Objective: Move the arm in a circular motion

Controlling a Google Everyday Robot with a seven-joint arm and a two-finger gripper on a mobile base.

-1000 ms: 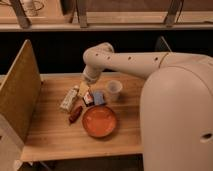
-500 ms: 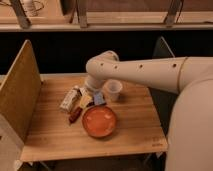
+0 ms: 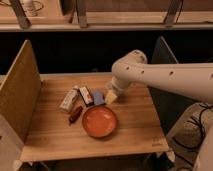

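Single cam, high front-on, angled down at table (image 3: 60, 142), jaws (image 3: 111, 97) mid-frame, close.

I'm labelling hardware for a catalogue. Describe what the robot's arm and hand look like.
The arm is a thick, smooth cream-white tube with a rounded, bulbous joint and a few small dark screw holes along its length. It narrows downward to the hand, a small tan, wedge-shaped tip over the table. No markings show on the arm; dark cables loop beside the base at the lower right.
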